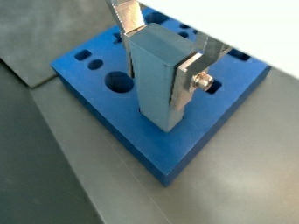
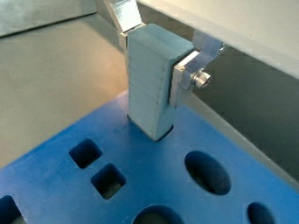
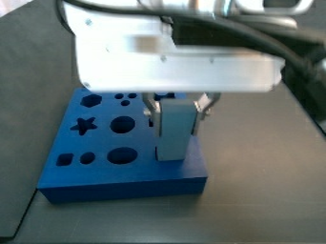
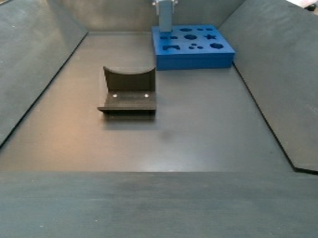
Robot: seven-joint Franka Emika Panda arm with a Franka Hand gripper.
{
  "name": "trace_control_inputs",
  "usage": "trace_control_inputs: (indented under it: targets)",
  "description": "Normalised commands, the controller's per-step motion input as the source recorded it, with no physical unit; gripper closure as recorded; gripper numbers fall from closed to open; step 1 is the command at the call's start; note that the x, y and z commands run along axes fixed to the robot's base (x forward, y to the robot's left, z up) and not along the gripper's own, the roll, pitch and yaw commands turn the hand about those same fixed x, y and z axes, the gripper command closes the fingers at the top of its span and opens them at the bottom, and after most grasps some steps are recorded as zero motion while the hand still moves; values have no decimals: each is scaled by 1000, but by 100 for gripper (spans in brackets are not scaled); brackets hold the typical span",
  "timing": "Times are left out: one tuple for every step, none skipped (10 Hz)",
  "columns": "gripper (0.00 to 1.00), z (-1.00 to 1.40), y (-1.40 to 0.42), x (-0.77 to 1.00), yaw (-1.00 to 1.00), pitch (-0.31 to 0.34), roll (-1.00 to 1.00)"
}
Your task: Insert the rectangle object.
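Observation:
The rectangle object (image 1: 156, 83), a pale steel-blue block, stands upright with its lower end in a slot of the bright blue slab (image 1: 198, 144). It shows in both wrist views (image 2: 149, 87) and both side views (image 3: 174, 133) (image 4: 165, 15). My gripper (image 1: 160, 48) is shut on the block's upper part, one silver finger (image 1: 193, 74) on each side. The gripper also shows in a wrist view (image 2: 156, 48) and in a side view (image 3: 176, 107). The slot sits near the slab's edge (image 2: 70, 144).
The slab (image 3: 121, 176) carries several shaped holes, round, square and star (image 3: 86, 126). A dark olive-brown block with a U-shaped notch (image 4: 126, 93) lies on the grey floor nearer the middle. Sloping grey walls (image 4: 44, 84) enclose the floor.

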Motion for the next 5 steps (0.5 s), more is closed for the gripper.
trace_control_inputs:
  targets:
    - [100,-583,-9,151,100,-69,99]
    - [100,-546,-23,49,14,-73,23]
    - [100,-391,0,0,0,-87,-9]
    - [100,-220,0,-14,0,-107,-86]
    - [100,0,0,-37,31,-70,0]
